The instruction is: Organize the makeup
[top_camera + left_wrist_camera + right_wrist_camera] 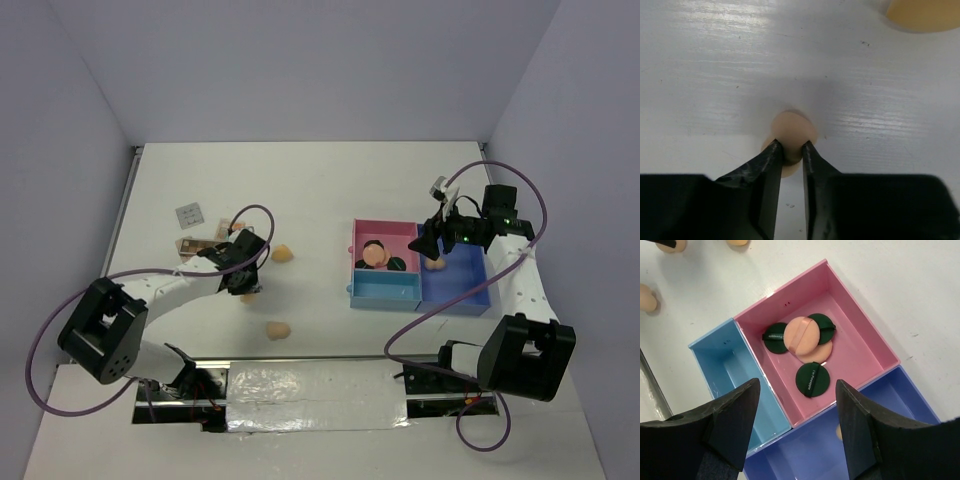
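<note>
My left gripper (792, 146) is shut on a peach egg-shaped sponge (792, 131) low on the white table; in the top view it (247, 288) is left of centre. Another sponge (283, 254) lies just beyond it, and one (277, 329) lies nearer the front. Two small palettes (189, 214) (197, 245) lie at the far left. My right gripper (797, 385) is open and empty above the tray. The pink compartment (860, 347) holds three dark green discs (811, 378) and peach pads (802, 335). A peach item (436, 263) lies in the dark blue compartment (900, 400).
The tray (470, 298) stands right of centre; its light blue compartment (722, 360) holds nothing I can see. Purple cables loop from both arms. A silver taped strip (315, 395) runs along the near edge. Grey walls close in the table.
</note>
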